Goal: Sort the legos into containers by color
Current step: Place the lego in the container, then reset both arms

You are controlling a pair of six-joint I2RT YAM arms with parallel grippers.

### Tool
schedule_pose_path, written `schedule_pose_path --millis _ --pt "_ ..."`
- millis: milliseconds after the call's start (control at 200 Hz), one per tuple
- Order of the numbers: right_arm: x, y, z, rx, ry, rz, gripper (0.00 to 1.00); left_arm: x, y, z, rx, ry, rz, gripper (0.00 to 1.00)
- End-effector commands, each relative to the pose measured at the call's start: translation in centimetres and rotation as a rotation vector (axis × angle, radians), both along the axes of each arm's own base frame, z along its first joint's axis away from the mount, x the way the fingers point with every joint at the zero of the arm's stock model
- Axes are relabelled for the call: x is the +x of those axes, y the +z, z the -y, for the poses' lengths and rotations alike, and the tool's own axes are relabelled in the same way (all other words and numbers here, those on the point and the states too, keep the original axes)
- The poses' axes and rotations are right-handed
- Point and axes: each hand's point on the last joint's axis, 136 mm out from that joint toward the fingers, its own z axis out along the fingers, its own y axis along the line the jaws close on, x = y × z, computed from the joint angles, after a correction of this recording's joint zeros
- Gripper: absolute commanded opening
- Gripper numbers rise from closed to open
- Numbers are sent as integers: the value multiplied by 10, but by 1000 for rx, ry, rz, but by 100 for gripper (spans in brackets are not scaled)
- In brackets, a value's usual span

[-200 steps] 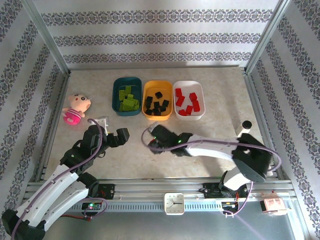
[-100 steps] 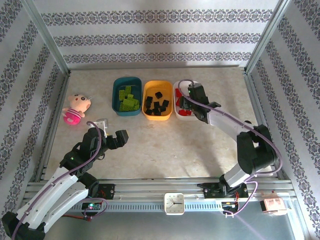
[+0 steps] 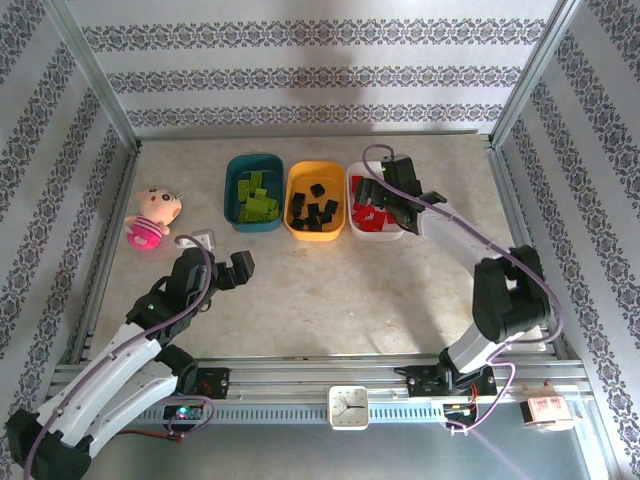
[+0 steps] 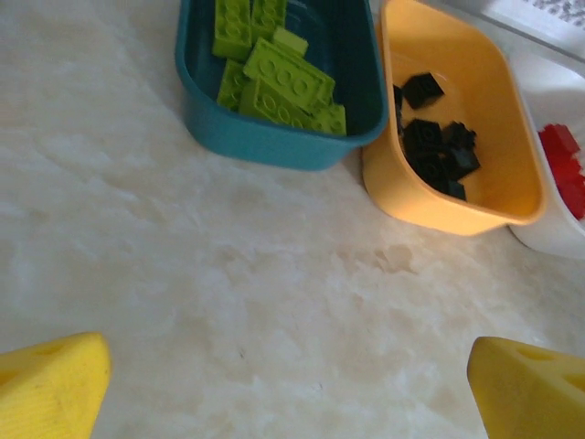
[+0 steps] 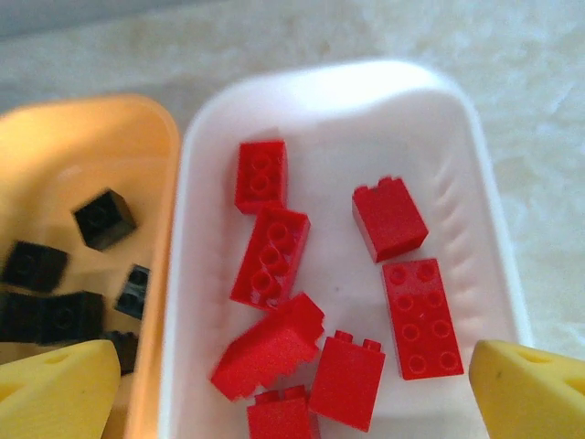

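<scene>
While right jaws hang open and empty over the white tub [image 5: 475, 165] holding red legos [image 5: 270, 256], left jaws sit open, empty, over worktop [image 4: 228, 302] at 6 o'clock of the teal tub [image 4: 265, 146]; green legos [image 4: 288, 78] there, black legos [image 4: 439, 151] in orange tub [image 4: 494, 197].

The right arm [image 3: 452, 228] covers part of the white tub [image 3: 378, 236]; the orange tub [image 5: 82, 146] is cut by the right wrist picture's left edge.

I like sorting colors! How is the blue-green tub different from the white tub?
The dark teal tub holds lime green bricks; the white tub holds red bricks. The teal tub ends the row on the left, the white tub on the right, under the right gripper. Both are shallow and rounded.
</scene>
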Motion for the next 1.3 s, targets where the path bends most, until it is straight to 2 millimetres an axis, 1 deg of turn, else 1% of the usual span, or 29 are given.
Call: schedule_pose_path --millis 0,70,175,240,290,380,425,485,555,570,600,665,720,824,849,869,894,914,944,999,1034,1064,1094,1134,1189,1234,1254,1264,1294 --pt "-18 42 12 9 -12 102 98 25 44 -17 78 89 171 100" --pt "-33 57 22 10 -33 156 98 37 61 -24 151 120 249 100" --pt "-54 68 35 -1 -58 223 98 57 82 -39 276 184 362 100" --pt "-64 71 41 -5 -76 262 98 73 84 -49 338 195 396 99" --pt "-69 70 46 -16 -93 275 98 85 81 -59 385 202 387 99" --pt "-76 68 55 -37 -126 276 98 106 60 -77 461 181 309 100" --pt "-79 65 55 -48 -121 265 98 115 44 -84 499 158 263 100" --pt "-81 62 57 -65 -119 258 98 122 19 -95 543 159 200 99" --pt "-84 58 63 -93 -153 259 98 125 -7 -97 566 124 188 99" --pt "-84 57 66 -100 -165 258 98 127 -9 -98 564 128 200 99" --pt "-86 56 69 -110 -178 255 98 126 -19 -100 558 131 204 99" --pt "-88 55 74 -138 -192 256 98 129 -29 -99 530 124 246 100" --pt "-90 57 80 -164 -210 267 98 134 -30 -96 526 112 294 100" --pt "-93 62 89 -206 -215 286 98 144 -47 -91 493 75 279 100" --pt "-94 63 93 -219 -223 288 98 145 -52 -88 493 59 276 100" --pt "-95 63 98 -233 -238 289 98 146 -58 -87 493 49 266 100" --pt "-96 63 106 -248 -265 292 98 146 -60 -86 491 46 279 100" --pt "-97 64 111 -256 -282 293 98 144 -66 -86 495 43 278 100" --pt "-98 63 116 -266 -285 293 98 145 -63 -87 492 59 317 99" --pt "-97 61 118 -279 -241 302 98 141 -69 -94 463 85 308 100" --pt "-96 59 120 -275 -223 316 98 140 -75 -88 449 43 317 99" --pt "-95 58 123 -271 -218 332 98 142 -72 -81 455 5 371 99" --pt "-95 55 128 -270 -222 344 98 143 -74 -80 451 -5 357 99" --pt "-94 51 133 -276 -224 364 98 144 -80 -82 439 -12 287 99" --pt "-93 45 132 -293 -184 407 98 148 -78 -88 417 12 302 99" --pt "-91 37 129 -311 -140 445 98 148 -77 -107 432 124 286 99" --pt "-91 31 128 -318 -125 455 98 144 -79 -117 432 184 261 99" --pt "-91 28 128 -324 -117 454 98 143 -78 -119 433 201 262 99" --pt "-88 26 128 -333 -112 481 98 140 -76 -121 432 219 278 99"
